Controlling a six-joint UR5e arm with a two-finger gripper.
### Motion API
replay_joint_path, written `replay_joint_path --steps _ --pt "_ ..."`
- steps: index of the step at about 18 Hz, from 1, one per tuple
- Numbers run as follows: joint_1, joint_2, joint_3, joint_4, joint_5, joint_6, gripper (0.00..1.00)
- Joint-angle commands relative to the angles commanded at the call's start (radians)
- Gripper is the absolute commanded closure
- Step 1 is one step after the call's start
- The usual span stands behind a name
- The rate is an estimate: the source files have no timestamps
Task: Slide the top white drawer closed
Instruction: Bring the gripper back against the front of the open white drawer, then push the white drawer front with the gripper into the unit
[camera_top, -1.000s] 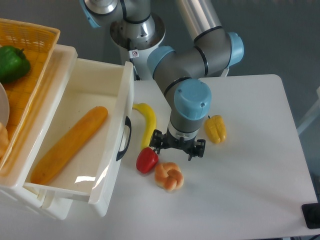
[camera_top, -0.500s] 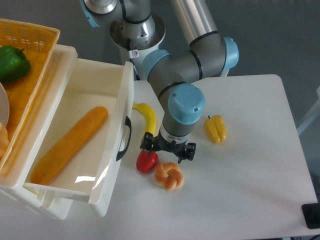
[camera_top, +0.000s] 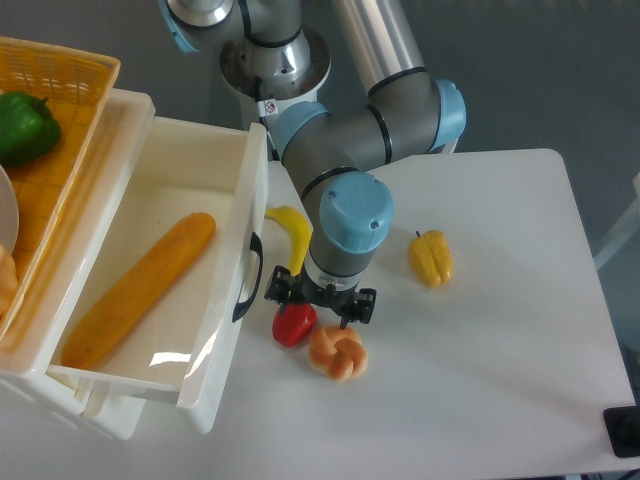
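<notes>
- Because the deep glossy white plastic top drawer (camera_top: 150, 270) stands pulled well out of its cabinet, the step in hand is judged to be the approach to its front panel before any push.
- Bring the two-finger hand (camera_top: 320, 303) against the flat front panel, just beside the black arched handle (camera_top: 249, 277), and press along the drawer's own sliding axis, toward the cabinet at the left.
- Keep the push square to the panel; an off-centre push may skew the drawer in its runners.
- Hand state: the fingers appear spread and grasp nothing, though the wrist hides much of them.
- Hazard: the small red pepper (camera_top: 292, 324) lies directly under the hand, and the curved yellow banana (camera_top: 293, 235) and the knotted golden bread roll (camera_top: 338, 352) lie close by on the white table (camera_top: 500, 330); a low sweep may drag them.
- Relative position: the drawer front lies to the left of the hand, near but not touching, with the handle level with the fingers.
- Contents: a long orange vegetable (camera_top: 140, 290) rests inside the drawer.
</notes>
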Motion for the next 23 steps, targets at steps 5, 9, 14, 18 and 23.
replay_joint_path --steps 5,9,14,18,23 --pt "-0.002 0.002 0.0 0.0 -0.014 0.0 0.0" --pt "-0.002 0.011 0.002 -0.009 -0.021 0.0 0.0" --pt "-0.009 0.02 0.003 -0.02 -0.032 0.0 0.0" --pt "-0.023 0.025 0.003 -0.023 -0.043 0.0 0.0" --pt "-0.038 0.025 0.003 -0.023 -0.043 -0.002 0.0"
